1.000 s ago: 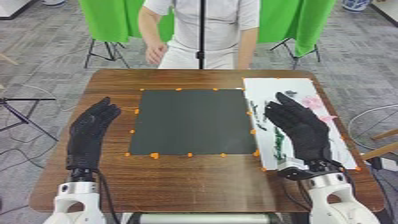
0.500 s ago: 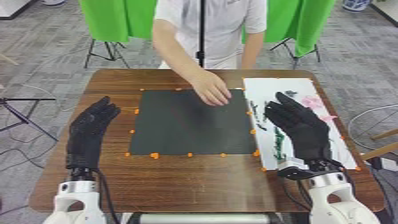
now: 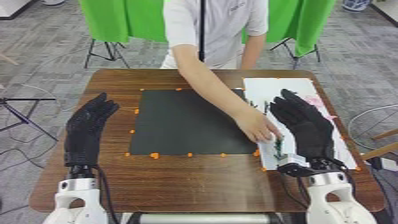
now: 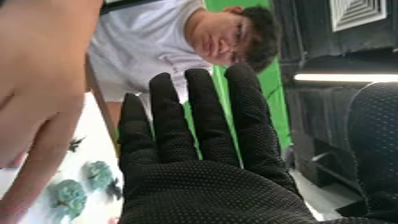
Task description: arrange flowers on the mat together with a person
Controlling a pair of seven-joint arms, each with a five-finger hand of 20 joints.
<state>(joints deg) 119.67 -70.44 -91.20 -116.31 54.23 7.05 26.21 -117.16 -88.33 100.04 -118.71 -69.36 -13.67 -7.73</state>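
In the head view, holds the black-gloved left hand (image 3: 86,131) open over the brown wooden table (image 3: 169,190), left of the dark grey square mat (image 3: 182,120), and the black-gloved right hand (image 3: 306,125) open above the white rectangular sheet (image 3: 266,85) on the right. Reaches from the far side with a person's bare hand (image 3: 254,125) towards a slim green sprig (image 3: 278,147), nearer than the pale pink flowers (image 3: 315,101). In the right wrist view, holds the right hand (image 4: 204,190) open, fingers straight, near ruffled blue-green flowers (image 4: 67,194) on the sheet.
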